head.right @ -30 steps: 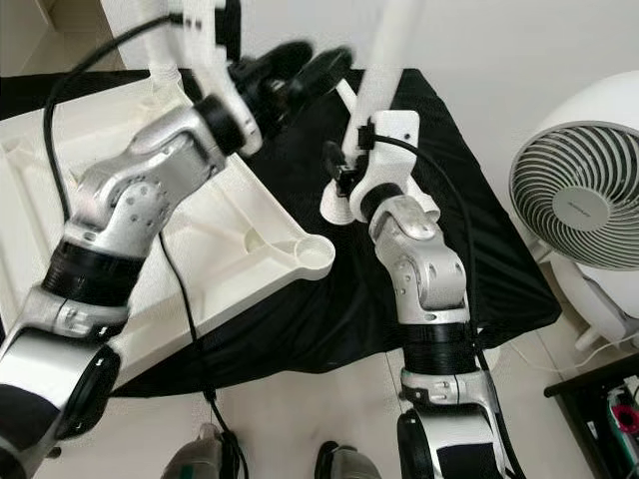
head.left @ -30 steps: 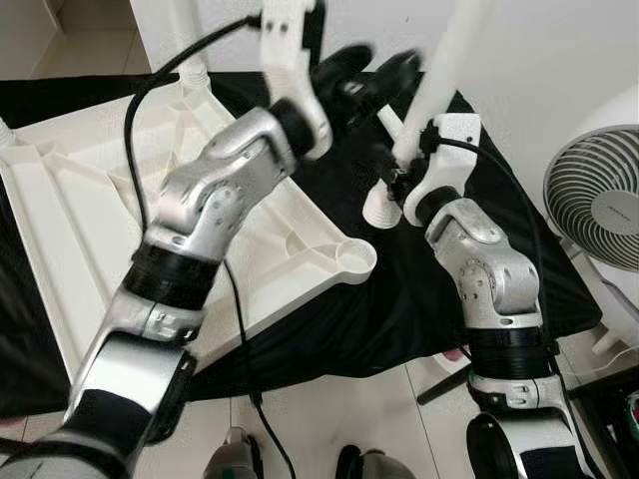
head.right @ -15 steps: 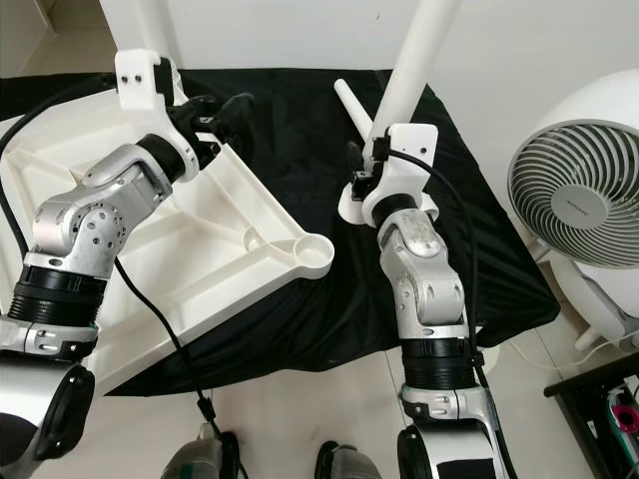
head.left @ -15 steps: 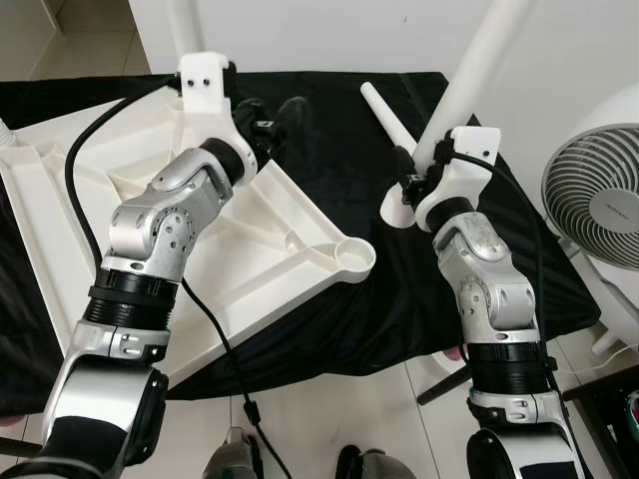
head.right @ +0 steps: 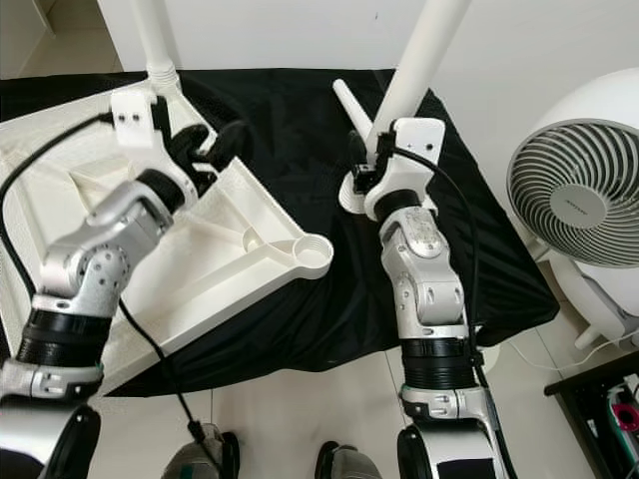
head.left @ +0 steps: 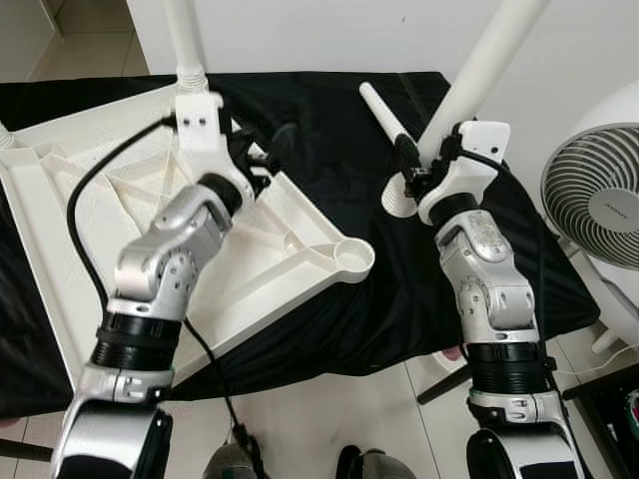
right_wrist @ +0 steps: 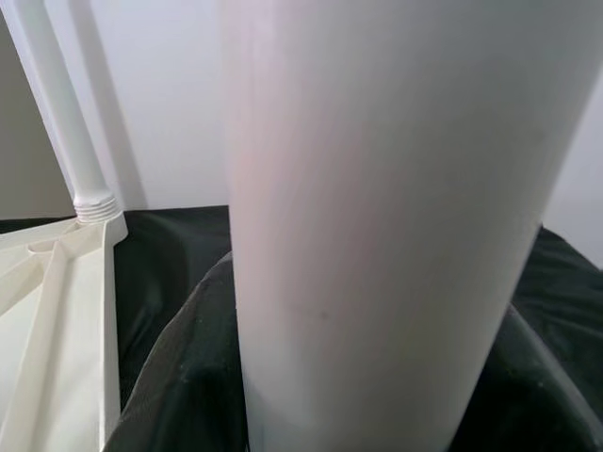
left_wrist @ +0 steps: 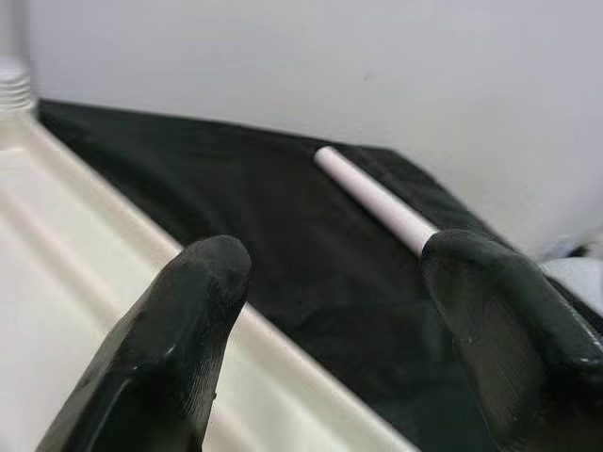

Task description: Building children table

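The right tool (head.left: 411, 172) grips an upright white leg (head.left: 477, 68) at upper right of the frame. The left tool (head.left: 268, 150) is open above the overturned white tabletop (head.left: 290, 239) at upper centre-left.

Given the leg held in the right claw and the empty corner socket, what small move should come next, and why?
Probably swing the right claw toward the empty corner socket and bring the white leg upright over it. The leg's flared end hangs over the black cloth, beside the upturned tabletop. The open left claw is above the tabletop's edge.
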You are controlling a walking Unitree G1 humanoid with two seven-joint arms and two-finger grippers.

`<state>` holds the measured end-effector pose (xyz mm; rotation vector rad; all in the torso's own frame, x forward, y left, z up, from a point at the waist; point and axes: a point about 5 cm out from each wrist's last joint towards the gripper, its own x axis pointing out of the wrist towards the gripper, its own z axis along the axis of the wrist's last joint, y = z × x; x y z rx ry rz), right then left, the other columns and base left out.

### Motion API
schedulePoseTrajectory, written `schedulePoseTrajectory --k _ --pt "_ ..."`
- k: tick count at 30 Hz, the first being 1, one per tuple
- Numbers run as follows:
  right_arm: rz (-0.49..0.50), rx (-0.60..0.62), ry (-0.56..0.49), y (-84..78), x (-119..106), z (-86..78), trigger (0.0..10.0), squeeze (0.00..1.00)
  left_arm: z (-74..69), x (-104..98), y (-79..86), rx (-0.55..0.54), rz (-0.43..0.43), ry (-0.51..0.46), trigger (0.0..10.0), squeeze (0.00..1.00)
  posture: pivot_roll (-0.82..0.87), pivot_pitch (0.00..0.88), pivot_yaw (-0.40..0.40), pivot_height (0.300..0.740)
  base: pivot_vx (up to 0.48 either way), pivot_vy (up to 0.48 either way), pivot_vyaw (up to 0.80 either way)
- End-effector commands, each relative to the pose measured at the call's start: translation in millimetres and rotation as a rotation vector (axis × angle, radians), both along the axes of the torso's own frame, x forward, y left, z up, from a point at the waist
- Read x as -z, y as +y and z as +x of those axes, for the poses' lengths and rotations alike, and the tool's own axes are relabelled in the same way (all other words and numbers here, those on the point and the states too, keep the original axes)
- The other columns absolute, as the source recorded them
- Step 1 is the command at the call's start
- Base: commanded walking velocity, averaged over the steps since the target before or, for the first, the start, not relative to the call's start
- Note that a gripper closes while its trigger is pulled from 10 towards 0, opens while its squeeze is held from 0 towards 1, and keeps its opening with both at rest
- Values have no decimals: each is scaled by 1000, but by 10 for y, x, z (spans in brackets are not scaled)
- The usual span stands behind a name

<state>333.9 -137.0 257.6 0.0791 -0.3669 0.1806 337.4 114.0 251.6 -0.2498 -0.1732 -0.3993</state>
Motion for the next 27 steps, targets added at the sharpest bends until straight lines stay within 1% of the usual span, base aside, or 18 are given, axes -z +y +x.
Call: schedulePoseTrajectory --k 1,5,10,13,14,15,16,17,19,20,22,23,24,25,27 --pt "-2 11 -21 -22 -12 -17 10000 0 -27 -8 -34 -6 19 -20 10000 0 96 135 10 740 0 0 0" --pt "-2 14 -25 -28 -13 -12 10000 0 -45 8 -74 4 33 -17 10000 0 101 133 6 740 0 0 0" --pt "-1 13 -26 -28 -12 -9 10000 0 -52 0 -70 3 36 -22 10000 0 103 132 5 740 0 0 0" --pt "-5 11 -27 -24 -5 -6 10000 0 -73 16 -62 8 55 -30 10000 0 106 132 -1 740 0 0 0" --pt "-14 13 -31 -21 0 -5 10000 0 -93 38 -58 16 73 -42 10000 0 106 132 -7 740 0 0 0" --pt "-16 14 -28 -22 15 -2 10000 0 -134 97 -62 36 115 -61 10000 0 104 133 -10 740 0 0 0" --pt "-16 14 -28 -22 15 -2 10000 0 -134 97 -62 36 115 -61 10000 0 104 133 -10 740 0 0 0" --pt "-17 18 -26 -26 29 -1 10000 0 -178 149 -69 57 148 -81 10000 0 105 134 -12 740 0 0 0" --pt "-17 18 -26 -26 29 -1 10000 0 -178 149 -69 57 148 -81 10000 0 105 134 -12 740 0 0 0" --pt "-16 19 -24 -28 38 -3 10000 0 -234 204 -82 95 174 -98 10000 0 102 137 -15 740 0 0 0" --pt "-16 19 -24 -28 38 -3 10000 0 -234 204 -82 95 174 -98 10000 0 102 137 -15 740 0 0 0" --pt "-16 24 -18 -40 63 -5 10000 0 -300 285 -80 135 205 -112 10000 0 102 137 -15 740 0 0 0" --pt "-16 24 -18 -40 63 -5 10000 0 -300 285 -80 135 205 -112 10000 0 102 137 -15 740 0 0 0" --pt "-20 28 -15 -47 83 -7 10000 0 -350 336 -77 162 234 -127 10000 0 110 137 -24 740 0 0 0" --pt "-20 28 -15 -47 83 -7 10000 0 -350 336 -77 162 234 -127 10000 0 110 137 -24 740 0 0 0"
